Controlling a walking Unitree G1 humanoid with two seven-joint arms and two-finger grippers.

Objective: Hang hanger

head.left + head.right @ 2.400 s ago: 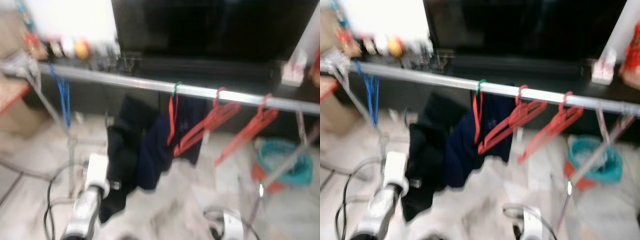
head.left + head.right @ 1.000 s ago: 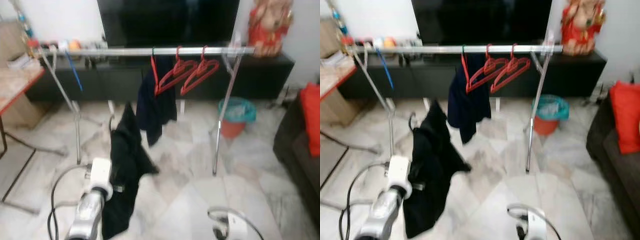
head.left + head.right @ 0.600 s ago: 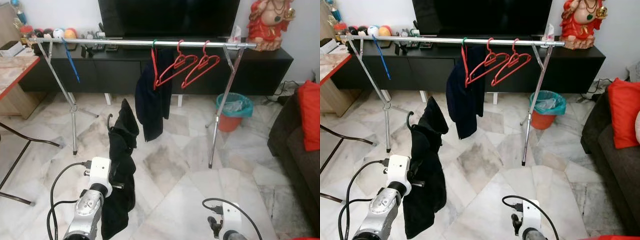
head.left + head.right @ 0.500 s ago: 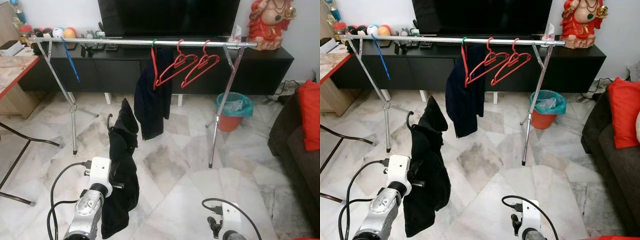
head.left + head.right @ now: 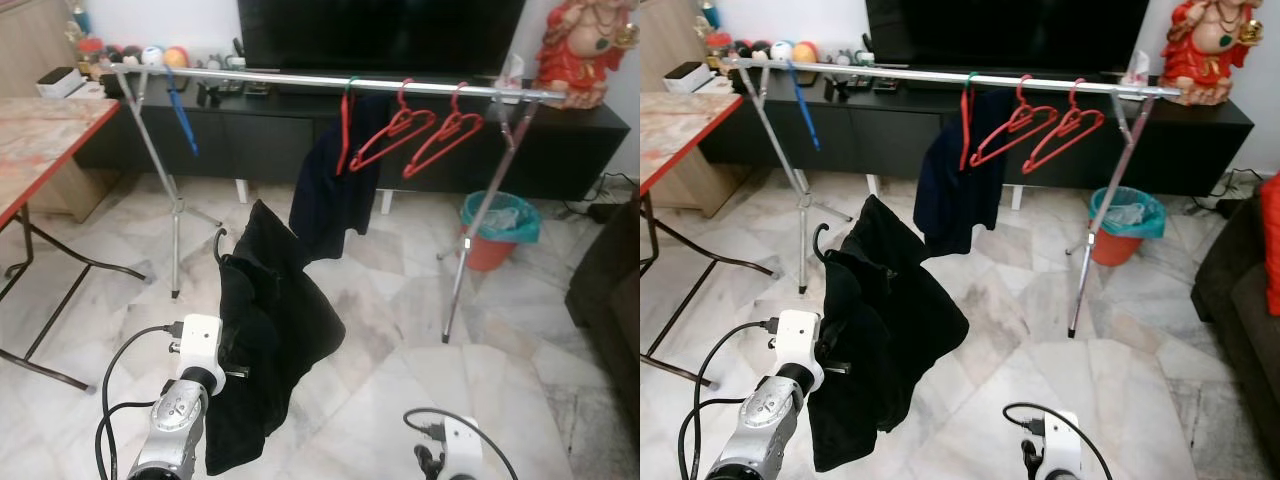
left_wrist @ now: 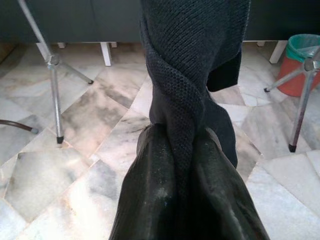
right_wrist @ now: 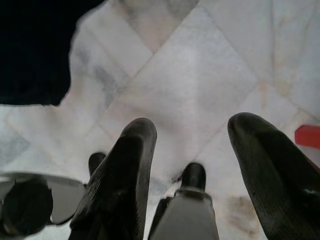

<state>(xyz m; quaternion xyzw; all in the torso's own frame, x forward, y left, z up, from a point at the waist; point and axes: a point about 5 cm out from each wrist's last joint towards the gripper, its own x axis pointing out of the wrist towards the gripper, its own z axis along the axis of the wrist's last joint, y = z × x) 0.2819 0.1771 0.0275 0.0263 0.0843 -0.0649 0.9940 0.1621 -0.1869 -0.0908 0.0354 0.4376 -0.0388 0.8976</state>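
Observation:
My left gripper (image 6: 176,131) is shut on a black knit garment (image 5: 270,330). The garment hangs beside my left arm (image 5: 190,385), low over the floor, and a black hanger hook (image 5: 218,240) sticks out at its top. Ahead stands a silver clothes rail (image 5: 300,80). On the rail hang a navy garment (image 5: 330,200) on a red hanger, two bare red hangers (image 5: 420,130) and a blue hanger (image 5: 183,118). My right gripper (image 7: 192,145) is open and points down at the marble floor, holding nothing.
A red-topped table (image 5: 40,130) stands on the left. Behind the rail is a black TV cabinet (image 5: 250,140). A teal and orange bin (image 5: 498,228) sits by the rail's right leg, and a dark sofa (image 5: 610,290) is at the right edge. Cables trail from both wrists.
The view drew back from the rail, then turned a little left, so the rail now sits further right. The black garment in my left gripper has swung out wider to the right.

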